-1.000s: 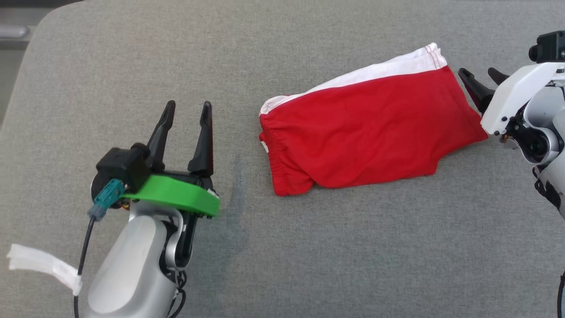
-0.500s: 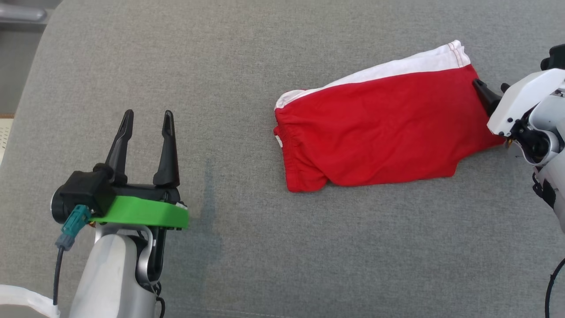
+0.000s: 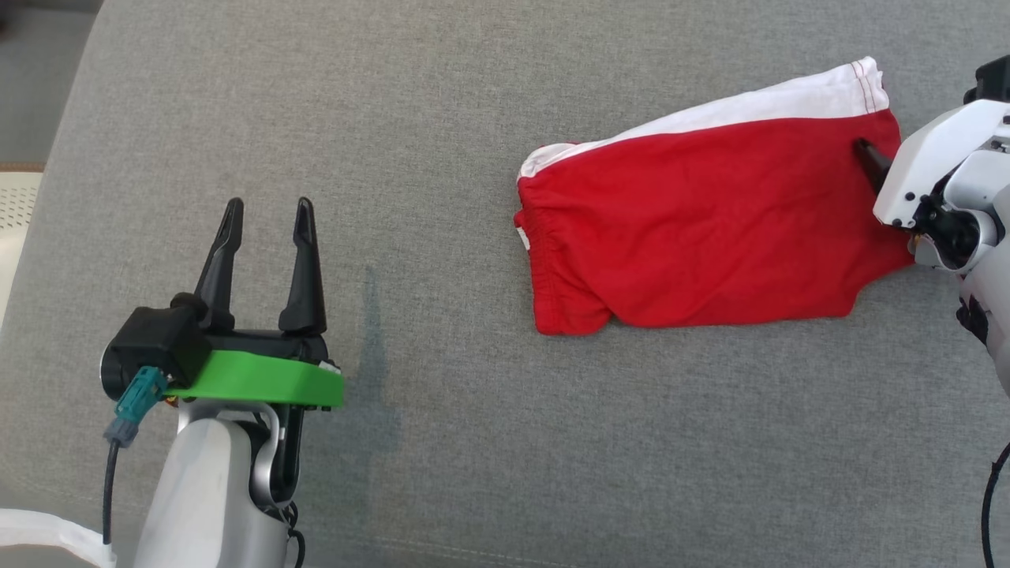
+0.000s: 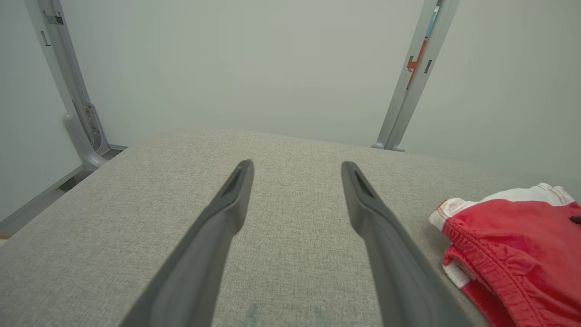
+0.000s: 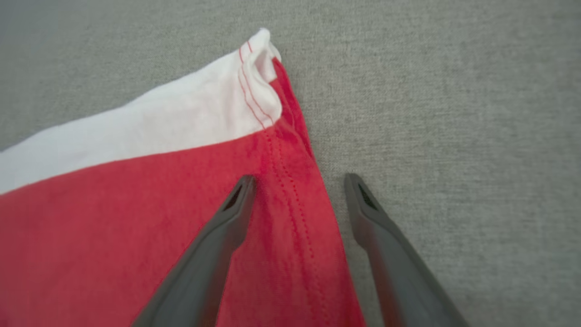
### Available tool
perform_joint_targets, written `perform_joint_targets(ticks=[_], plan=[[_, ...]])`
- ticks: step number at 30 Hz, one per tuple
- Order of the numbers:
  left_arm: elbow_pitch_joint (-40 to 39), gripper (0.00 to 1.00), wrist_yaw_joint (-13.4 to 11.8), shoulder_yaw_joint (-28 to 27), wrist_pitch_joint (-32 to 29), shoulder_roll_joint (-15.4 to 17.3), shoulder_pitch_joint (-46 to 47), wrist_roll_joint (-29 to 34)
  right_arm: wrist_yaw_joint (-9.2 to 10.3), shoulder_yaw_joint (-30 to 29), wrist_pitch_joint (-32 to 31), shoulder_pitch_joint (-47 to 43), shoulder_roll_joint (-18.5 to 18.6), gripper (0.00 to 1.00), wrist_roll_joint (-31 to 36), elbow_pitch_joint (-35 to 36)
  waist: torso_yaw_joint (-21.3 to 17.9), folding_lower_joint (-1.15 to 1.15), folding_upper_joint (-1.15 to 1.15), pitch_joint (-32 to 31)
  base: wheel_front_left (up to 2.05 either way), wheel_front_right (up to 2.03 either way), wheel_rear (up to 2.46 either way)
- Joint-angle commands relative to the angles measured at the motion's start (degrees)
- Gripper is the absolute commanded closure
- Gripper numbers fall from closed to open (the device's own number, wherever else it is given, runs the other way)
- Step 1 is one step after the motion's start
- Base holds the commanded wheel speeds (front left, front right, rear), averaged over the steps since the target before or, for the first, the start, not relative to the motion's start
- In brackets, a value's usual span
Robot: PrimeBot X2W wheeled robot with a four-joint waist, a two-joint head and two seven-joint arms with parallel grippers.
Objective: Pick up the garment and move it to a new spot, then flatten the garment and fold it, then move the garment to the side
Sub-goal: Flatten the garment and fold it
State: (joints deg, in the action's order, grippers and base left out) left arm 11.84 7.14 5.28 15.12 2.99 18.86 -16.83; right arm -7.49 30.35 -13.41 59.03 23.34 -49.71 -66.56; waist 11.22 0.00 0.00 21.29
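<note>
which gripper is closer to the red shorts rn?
Right. The right gripper is open at the hemmed end of the red shorts, one finger over the fabric and one over the grey cushion. The left gripper is open, well off beyond the waistband end.

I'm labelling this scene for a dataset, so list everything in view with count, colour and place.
garment: one, red with a white band, lying right of centre on the cushion.
cushion: one, grey fabric, beneath everything.
metal posts: two, grey, behind the cushion.
strap: one, white, head view's lower-left corner.
left pincer: one, dark, open, over bare cushion, apart from the garment.
right pincer: one, dark, open, straddling the garment's right hem.
</note>
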Motion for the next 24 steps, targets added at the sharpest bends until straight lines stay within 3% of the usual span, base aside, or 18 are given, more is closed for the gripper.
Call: perform_joint_targets(ticks=[1,2,9,24], plan=[[0.27,0.0,0.31,-0.13,-0.01,-0.02,0.54,0.28,0.01,1.27,-2.05,-2.22,-1.54,0.27,0.51,-0.99,0.01,0.0,0.0,0.1,0.0,0.0,0.0],[0.43,0.0,0.25,-0.13,-0.02,-0.05,0.71,0.12,0.01,1.53,-2.19,-2.41,-1.7,1.0,0.5,-0.64,-0.07,0.0,0.0,0.13,0.0,0.0,0.0],[1.17,0.0,0.36,0.37,-0.01,-0.04,1.19,-1.18,0.01,2.85,-1.72,-3.95,-1.29,1.0,0.05,2.3,-1.37,0.0,0.0,-0.35,0.0,0.0,0.0],[3.13,0.0,0.36,1.76,-0.02,-0.01,-1.31,-1.79,0.06,-0.1,12.41,-4.83,7.47,1.0,4.06,-0.23,-5.86,0.0,0.0,-6.48,0.0,0.0,0.0]])
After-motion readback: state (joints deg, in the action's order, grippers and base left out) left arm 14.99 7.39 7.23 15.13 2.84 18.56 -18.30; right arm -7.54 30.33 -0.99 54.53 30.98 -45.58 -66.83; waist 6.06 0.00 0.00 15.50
